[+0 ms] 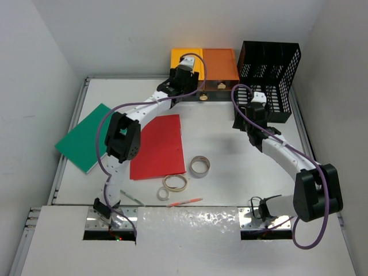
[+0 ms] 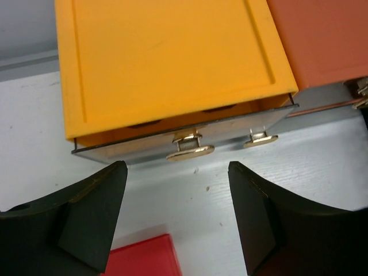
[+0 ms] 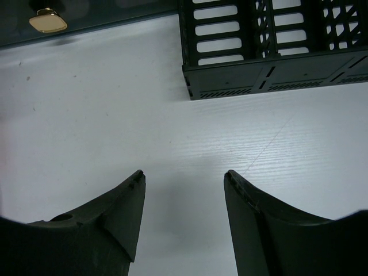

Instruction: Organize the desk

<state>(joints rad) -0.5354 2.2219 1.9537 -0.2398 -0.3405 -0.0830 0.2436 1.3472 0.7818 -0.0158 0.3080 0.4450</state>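
The white desk (image 1: 224,146) holds a red folder (image 1: 158,146), a green folder (image 1: 86,137), a silver tape ring (image 1: 199,166), two tan tape rings (image 1: 175,183) and an orange pen (image 1: 185,202). My left gripper (image 1: 185,77) is open and empty. In the left wrist view (image 2: 178,172) it hovers just in front of the yellow drawer's gold handle (image 2: 190,150), with the red folder's corner (image 2: 144,259) below it. My right gripper (image 1: 255,106) is open and empty over bare desk (image 3: 172,115), just in front of the black mesh rack (image 3: 270,52).
The orange-and-yellow drawer unit (image 1: 204,66) stands at the far edge, its yellow drawer (image 2: 167,63) slightly ajar. The black mesh rack (image 1: 270,72) stands to its right. A thin grey pen (image 1: 132,198) lies near the left arm's base. Metal rails (image 1: 62,167) line the desk edges.
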